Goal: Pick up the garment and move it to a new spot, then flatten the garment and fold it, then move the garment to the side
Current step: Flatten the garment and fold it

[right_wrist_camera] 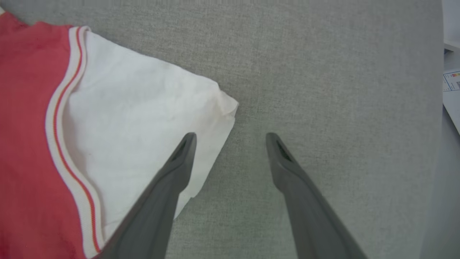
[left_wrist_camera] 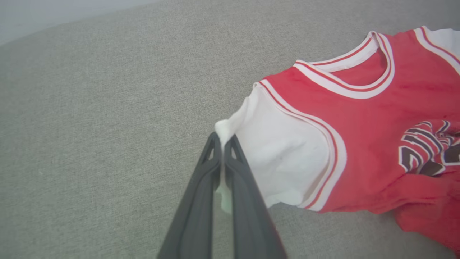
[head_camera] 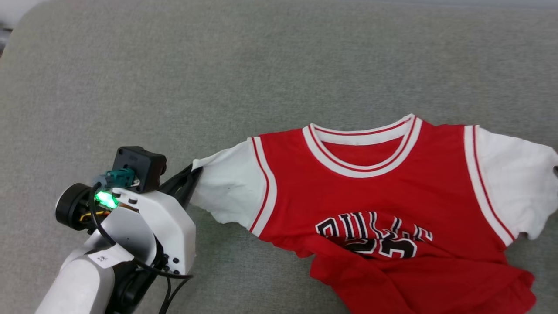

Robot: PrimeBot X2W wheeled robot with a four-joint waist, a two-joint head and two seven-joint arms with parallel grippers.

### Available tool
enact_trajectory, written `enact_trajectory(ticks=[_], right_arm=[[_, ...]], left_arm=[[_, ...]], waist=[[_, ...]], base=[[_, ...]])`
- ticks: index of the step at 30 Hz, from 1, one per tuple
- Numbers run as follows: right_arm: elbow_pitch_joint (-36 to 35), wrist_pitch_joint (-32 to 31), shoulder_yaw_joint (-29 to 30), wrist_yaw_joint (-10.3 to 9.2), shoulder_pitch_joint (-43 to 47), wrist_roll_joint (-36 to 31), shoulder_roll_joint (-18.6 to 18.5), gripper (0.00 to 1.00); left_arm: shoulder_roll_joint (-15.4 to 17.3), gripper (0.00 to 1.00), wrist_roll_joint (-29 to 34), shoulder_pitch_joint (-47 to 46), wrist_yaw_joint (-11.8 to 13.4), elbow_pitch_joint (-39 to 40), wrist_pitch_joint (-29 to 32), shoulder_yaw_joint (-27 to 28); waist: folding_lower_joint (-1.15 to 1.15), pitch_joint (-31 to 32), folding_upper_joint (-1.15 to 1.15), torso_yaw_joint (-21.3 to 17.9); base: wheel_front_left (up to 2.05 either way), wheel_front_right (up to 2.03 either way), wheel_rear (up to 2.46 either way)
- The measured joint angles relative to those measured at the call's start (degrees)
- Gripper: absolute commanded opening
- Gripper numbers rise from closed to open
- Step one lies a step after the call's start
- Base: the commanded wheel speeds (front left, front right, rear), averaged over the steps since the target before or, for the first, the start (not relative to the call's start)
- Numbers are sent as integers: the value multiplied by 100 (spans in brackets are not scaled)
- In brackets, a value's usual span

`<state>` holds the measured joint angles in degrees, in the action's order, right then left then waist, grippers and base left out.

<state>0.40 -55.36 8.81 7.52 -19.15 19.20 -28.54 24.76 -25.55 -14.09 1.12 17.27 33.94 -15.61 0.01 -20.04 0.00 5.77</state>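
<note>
Red jersey [head_camera: 370,183], hem bunched: left pincer [left_wrist_camera: 223,139] clamps one white sleeve tip [left_wrist_camera: 230,126]; right pincer [right_wrist_camera: 230,136] stands wide over the other sleeve [right_wrist_camera: 143,118]. Nip its edge, then draw both outward evenly.

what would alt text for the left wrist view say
The left gripper, its two dark fingers shut, pinches the edge of the white sleeve of a red jersey lying on a grey fabric surface. Its striped collar and part of its black lettering show at the right.
</note>
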Motion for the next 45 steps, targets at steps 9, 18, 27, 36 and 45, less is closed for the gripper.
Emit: enact_trajectory(ticks=[9, 18, 27, 36, 45], right_arm=[[746, -32, -163, -1, -421, -156, -232, 100], [1065, -59, -545, -12, -323, 21, -352, 0], [1269, 933, -477, 2, -308, 29, -288, 0], [1100, 1700, -303, 2, -606, 104, -355, 0], [522, 2007, -142, 3, -933, 348, -442, 0]], left_arm=[[-98, 0, 53, -7, 40, 343, 19, -211], [-168, 0, 69, -13, 41, 271, -52, -309], [-149, 0, 123, -9, 93, 26, -294, -226], [-46, 0, 168, -26, 200, -90, -804, 135], [172, 0, 232, -180, 318, 83, -1178, 591]], waist=[[0, -368, 0, 388], [-1, -396, 0, 494], [0, -109, 0, 418], [-1, 491, 0, 184], [-1, 1054, 0, -98]], base=[[0, 0, 0], [0, 0, 0], [0, 0, 0], [0, 0, 0], [0, 0, 0]])
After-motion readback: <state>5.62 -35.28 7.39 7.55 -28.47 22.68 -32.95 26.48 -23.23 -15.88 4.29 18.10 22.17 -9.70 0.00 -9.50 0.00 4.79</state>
